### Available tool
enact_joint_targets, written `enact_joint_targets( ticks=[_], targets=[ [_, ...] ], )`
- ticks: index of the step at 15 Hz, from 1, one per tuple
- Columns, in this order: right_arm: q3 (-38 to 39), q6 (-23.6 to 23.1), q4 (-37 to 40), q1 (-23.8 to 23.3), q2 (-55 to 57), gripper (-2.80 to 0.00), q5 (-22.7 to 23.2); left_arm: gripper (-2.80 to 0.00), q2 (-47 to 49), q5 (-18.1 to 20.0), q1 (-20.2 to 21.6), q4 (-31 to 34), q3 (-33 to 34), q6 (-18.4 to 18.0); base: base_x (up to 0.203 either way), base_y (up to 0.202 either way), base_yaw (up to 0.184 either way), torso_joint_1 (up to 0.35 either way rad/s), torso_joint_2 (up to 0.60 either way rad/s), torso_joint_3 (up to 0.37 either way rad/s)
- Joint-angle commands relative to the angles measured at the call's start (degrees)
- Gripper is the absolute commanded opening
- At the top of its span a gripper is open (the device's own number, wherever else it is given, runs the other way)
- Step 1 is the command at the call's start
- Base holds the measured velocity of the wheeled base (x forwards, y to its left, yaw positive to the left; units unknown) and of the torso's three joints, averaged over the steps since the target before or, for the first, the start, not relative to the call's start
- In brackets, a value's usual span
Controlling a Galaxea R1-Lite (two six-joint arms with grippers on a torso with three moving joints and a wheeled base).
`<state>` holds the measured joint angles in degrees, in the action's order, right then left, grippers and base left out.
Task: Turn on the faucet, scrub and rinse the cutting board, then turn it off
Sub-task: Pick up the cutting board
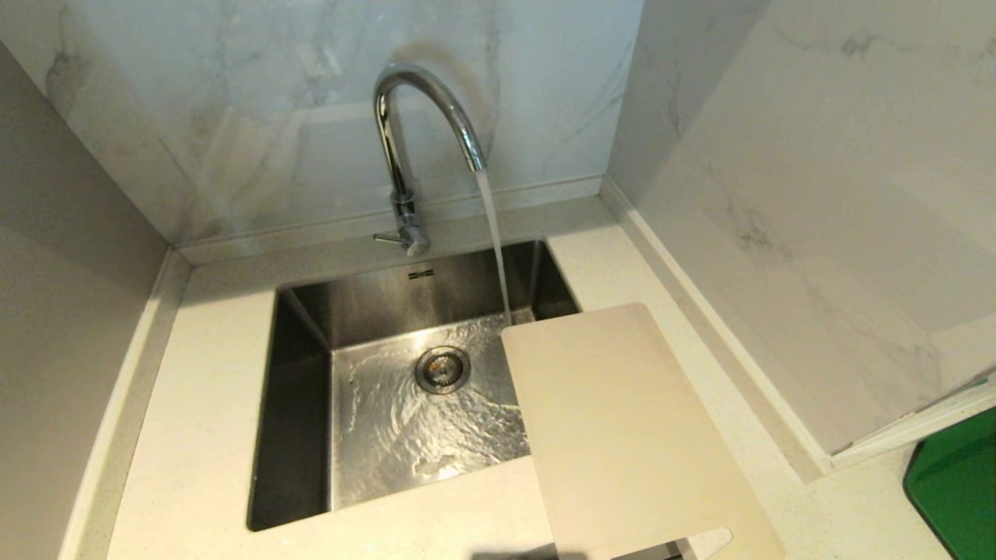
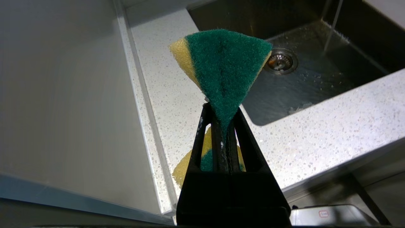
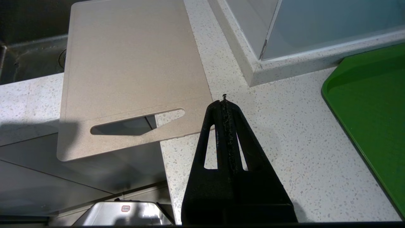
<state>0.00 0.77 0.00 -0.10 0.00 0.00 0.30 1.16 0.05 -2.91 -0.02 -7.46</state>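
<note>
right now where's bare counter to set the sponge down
Bare counter left of the sink, up to the left wall. A strip lies behind the sink around the faucet. Right side is crowded: cutting board overhangs the sink, green tray in the corner.

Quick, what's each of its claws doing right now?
Left gripper: shut on the sponge.
Right gripper: shut, holding nothing, beside the cutting board.

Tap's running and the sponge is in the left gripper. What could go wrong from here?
1. The cutting board overhangs both the sink and the counter's front edge; a push from the sponge might tip or slide it.
2. The faucet stream lands beside the board, so it may go unrinsed.
3. The right gripper is shut and empty, not steadying it.
</note>
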Motion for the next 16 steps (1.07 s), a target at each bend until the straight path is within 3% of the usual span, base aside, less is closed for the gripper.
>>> enact_joint_targets(
  ticks=[1,5,9,14,16],
  targets=[
    [0.0,0.0,-0.1,0.0,0.0,-2.80,0.0,-2.80,-0.4,-0.1,0.0,0.1,0.3,-0.2,0.000,0.000,0.000,0.000,0.00,0.000],
    [0.0,0.0,-0.1,0.0,0.0,-2.80,0.0,-2.80,-0.4,-1.0,0.0,0.4,0.3,1.9,0.000,0.000,0.000,0.000,0.00,0.000],
    [0.1,0.0,0.0,0.0,0.0,-2.80,0.0,-2.80,-0.4,0.2,0.0,2.2,0.3,-0.8,0.000,0.000,0.000,0.000,0.00,0.000],
    [0.0,0.0,0.0,0.0,0.0,-2.80,0.0,-2.80,-0.4,-0.6,0.0,3.0,0.3,6.8,0.000,0.000,0.000,0.000,0.00,0.000],
    [0.0,0.0,-0.1,0.0,0.0,-2.80,0.0,-2.80,-0.4,-0.7,0.0,3.0,0.2,7.2,0.000,0.000,0.000,0.000,0.00,0.000]
  ],
)
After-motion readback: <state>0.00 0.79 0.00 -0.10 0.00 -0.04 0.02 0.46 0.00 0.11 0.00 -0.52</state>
